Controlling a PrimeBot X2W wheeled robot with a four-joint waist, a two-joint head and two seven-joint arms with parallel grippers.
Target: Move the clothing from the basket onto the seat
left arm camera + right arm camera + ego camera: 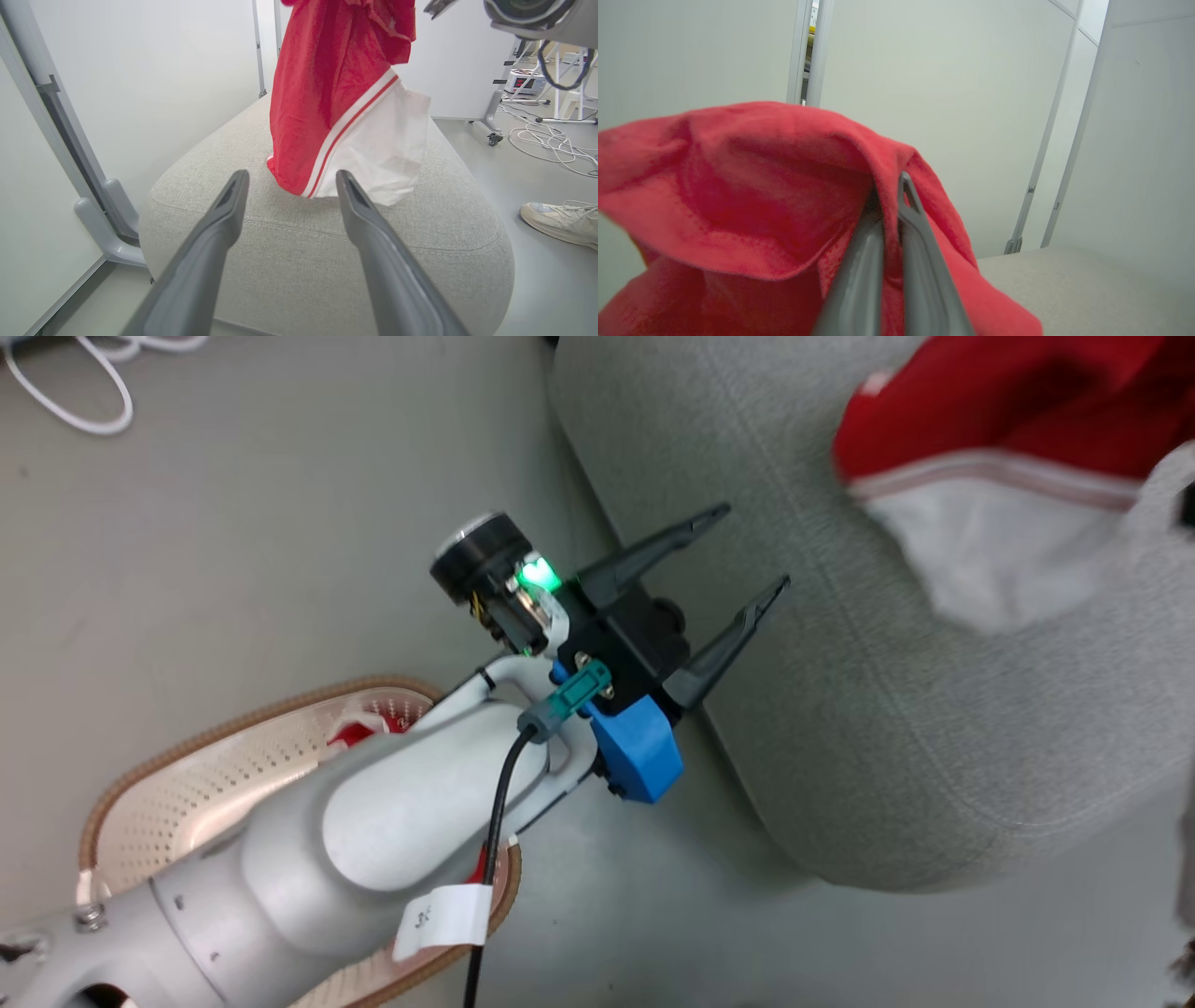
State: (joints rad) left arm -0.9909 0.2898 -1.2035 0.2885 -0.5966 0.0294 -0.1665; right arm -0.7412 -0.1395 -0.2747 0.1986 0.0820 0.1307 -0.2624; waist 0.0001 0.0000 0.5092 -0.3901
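1. Head view: the left gripper (pixel 754 546) hovers over the near edge of the seat (pixel 887 709), jaws spread wide and empty. Its pale forearm crosses the basket (pixel 187 793), which stands on the floor (pixel 280 523) just beside the seat.
2. This view alone shows the basket. A scrap of red fabric (pixel 350 733) lies inside it, and the forearm covers most of the interior, so how much remains there is hard to tell.
3. The clothing (pixel 1008 411), red with a white panel, sits at the upper right above the seat, blurred and cut by the frame edge.
4. Left wrist view: the left gripper (pixel 292 175) points across the seat (pixel 303 261) at the clothing (pixel 327 93), which hangs lengthwise from above. Red and white stripes edge its white panel. Its lower hem reaches the cushion top; whether it touches cannot be told.
5. That view also takes in a pale shoe (pixel 560 219) on the floor to the right, loose white cables (pixel 546 140), and part of the other arm at the top right corner, cropped.
6. Right wrist view: the right gripper (pixel 894 205) has its jaws pinched together on a fold of the clothing (pixel 738 196), which drapes over one finger and hides its tip.
7. A corner of the seat (pixel 1087 280) shows at the lower right, below pale wall panels.
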